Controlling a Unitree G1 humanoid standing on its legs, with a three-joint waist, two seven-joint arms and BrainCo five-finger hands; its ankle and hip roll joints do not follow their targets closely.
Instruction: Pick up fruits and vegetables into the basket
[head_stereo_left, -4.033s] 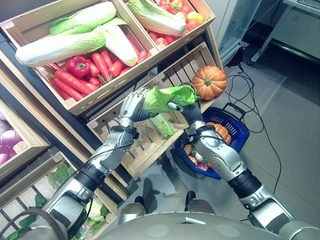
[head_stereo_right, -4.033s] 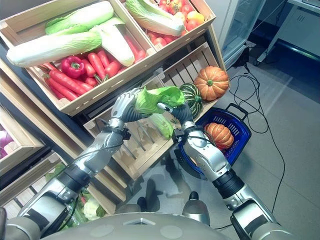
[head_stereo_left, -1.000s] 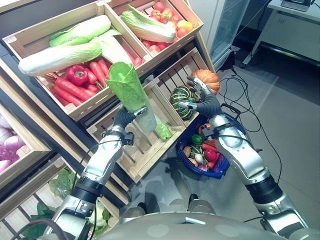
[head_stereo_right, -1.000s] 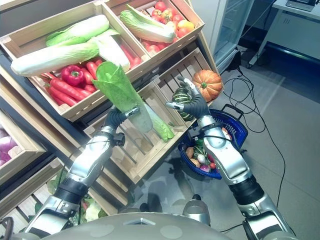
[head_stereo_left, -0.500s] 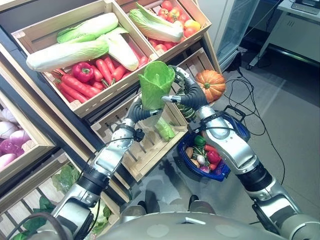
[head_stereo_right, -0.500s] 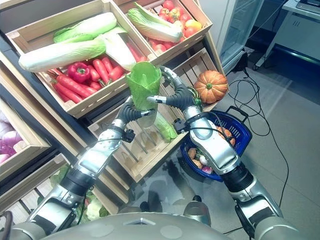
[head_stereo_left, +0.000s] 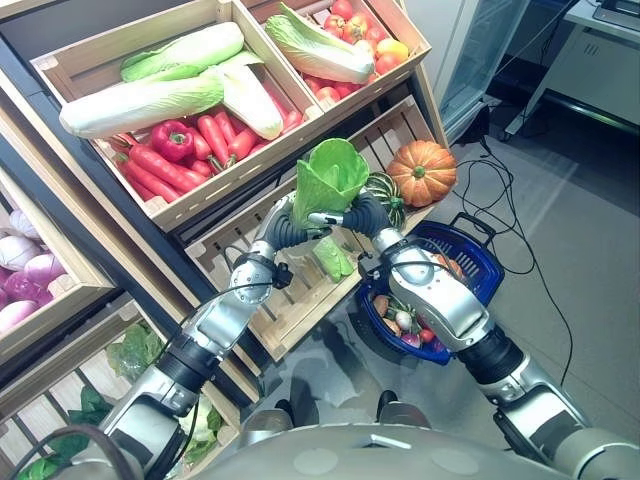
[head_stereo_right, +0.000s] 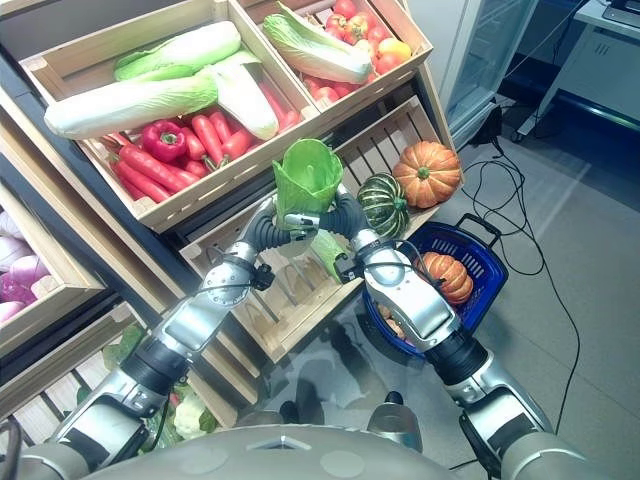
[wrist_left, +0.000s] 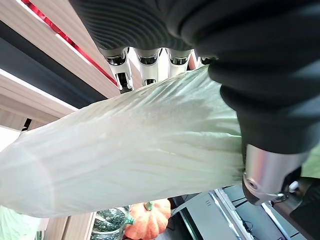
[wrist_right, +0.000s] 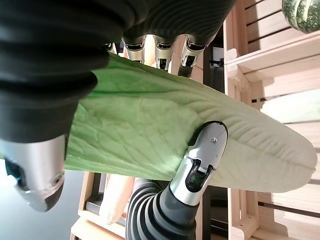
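**A:** What do you have in the head views?

**B:** You have a napa cabbage (head_stereo_left: 328, 180) held up in front of the lower wooden crate (head_stereo_left: 300, 290), leafy end up. Your left hand (head_stereo_left: 283, 228) grips its pale base from the left, and your right hand (head_stereo_left: 358, 216) is open around it from the right, not yet gripping. The blue basket (head_stereo_left: 478, 262) sits on the floor to the right, already holding an orange pumpkin (head_stereo_right: 443, 275) and small vegetables. Beyond it you see an orange pumpkin (head_stereo_left: 421, 171) and a green striped squash (head_stereo_right: 383, 204) on the crate's right end. A second cabbage (head_stereo_left: 332, 258) lies in the crate below your hands.

**A:** And the left wrist view?

**B:** Your left hand's fingers (wrist_left: 145, 63) wrap the cabbage's pale ribbed stalk, thumb on the other side.

**A:** Right wrist?

**B:** Your right hand's fingers (wrist_right: 161, 54) are spread open around the green leaf part, thumb opposite, with a fingertip of your other hand (wrist_right: 201, 162) pressed on the leaf.
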